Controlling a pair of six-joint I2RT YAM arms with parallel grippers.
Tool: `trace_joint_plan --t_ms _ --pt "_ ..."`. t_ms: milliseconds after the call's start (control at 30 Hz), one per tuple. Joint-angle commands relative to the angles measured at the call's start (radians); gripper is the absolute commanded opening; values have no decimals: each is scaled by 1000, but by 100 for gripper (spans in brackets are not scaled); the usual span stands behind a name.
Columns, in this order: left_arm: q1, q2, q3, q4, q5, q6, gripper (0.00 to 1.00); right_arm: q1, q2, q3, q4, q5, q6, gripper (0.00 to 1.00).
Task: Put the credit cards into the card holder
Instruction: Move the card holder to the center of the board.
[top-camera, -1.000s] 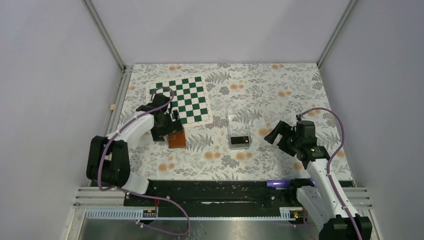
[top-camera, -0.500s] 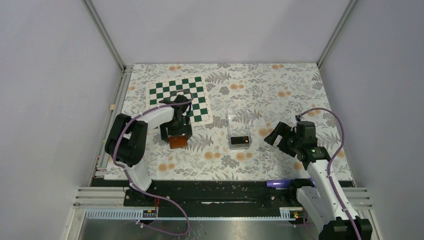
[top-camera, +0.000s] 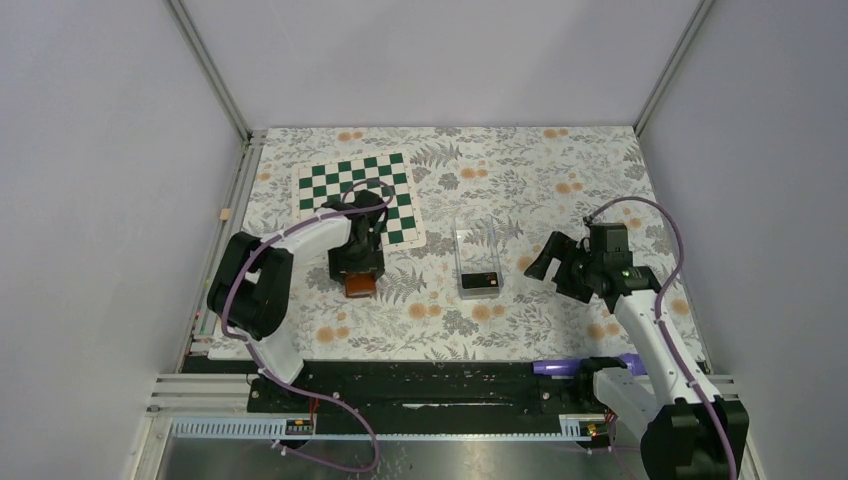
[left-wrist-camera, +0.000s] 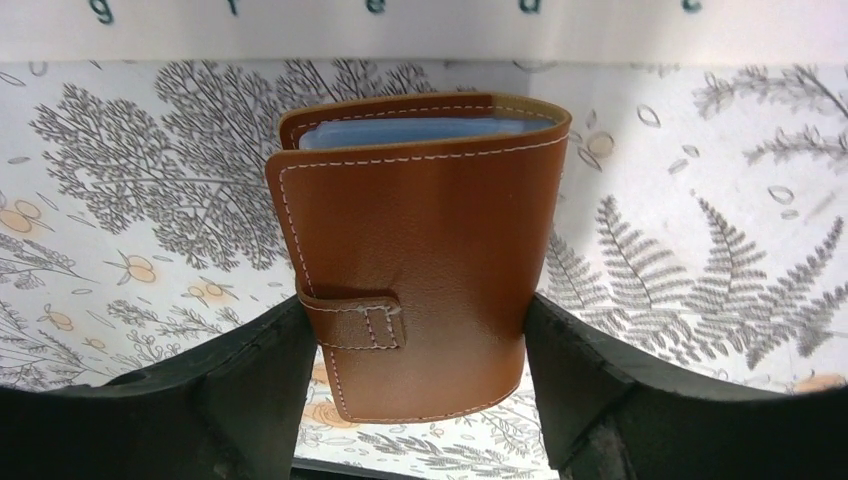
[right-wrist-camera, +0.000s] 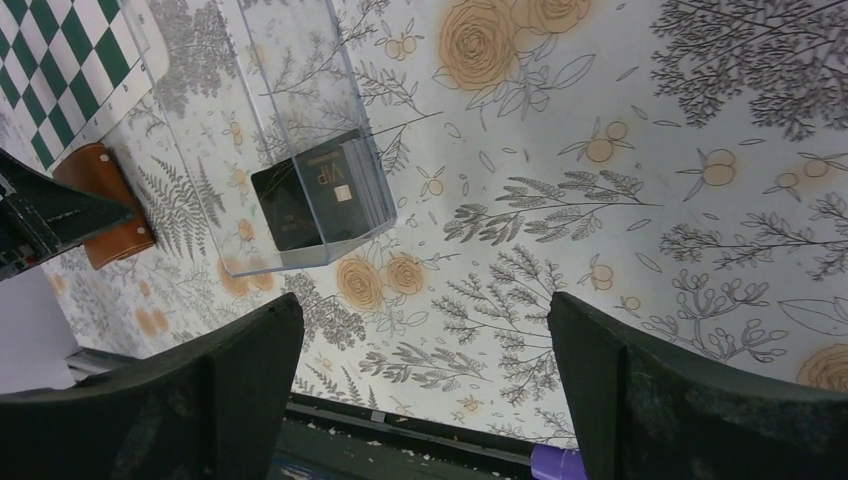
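The card holder (left-wrist-camera: 420, 250), a brown leather wallet with a strap and pale blue sleeves at its top, lies on the floral mat (top-camera: 560, 190). My left gripper (left-wrist-camera: 413, 320) straddles it, both black fingers pressed against its side edges. From above, the left gripper (top-camera: 357, 262) covers most of the card holder (top-camera: 360, 286). The credit cards (right-wrist-camera: 318, 195), black with a small gold mark, lie stacked in a clear plastic box (right-wrist-camera: 290, 70). From above, the cards (top-camera: 480, 280) sit at the box's near end. My right gripper (top-camera: 545, 262) hovers open to their right, with only mat between its jaws (right-wrist-camera: 425, 340).
A green and white chessboard (top-camera: 360, 190) lies just behind the left gripper. The clear box (top-camera: 477, 250) stands mid-mat between the arms. A purple object (top-camera: 560, 367) rests on the black rail at the near edge. Grey walls enclose the mat.
The left arm swung right and settled over the card holder, and its jaws narrowed onto the holder's sides. The right gripper shifted slightly up and left, still open.
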Motion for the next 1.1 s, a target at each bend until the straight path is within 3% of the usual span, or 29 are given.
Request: trace_joint_plan --t_ms 0,133,267,400,600,733,1067 --pt "-35 -88 -26 7 23 -20 67 55 63 82 -41 -32 16 99" --pt "-75 -141 -59 8 32 -36 67 175 150 163 -110 70 48 99" --pt "-98 -182 -89 9 37 -55 68 257 257 235 -180 126 104 92" --pt "-120 -191 -111 25 45 -59 68 286 335 252 -177 125 143 84" --pt "-152 -176 -129 52 63 -69 68 313 395 253 -120 72 220 79" --pt "-163 -160 -144 74 71 -77 68 336 413 242 -91 136 299 76" --pt "-183 -150 -182 112 94 -94 69 369 539 267 -11 141 365 57"
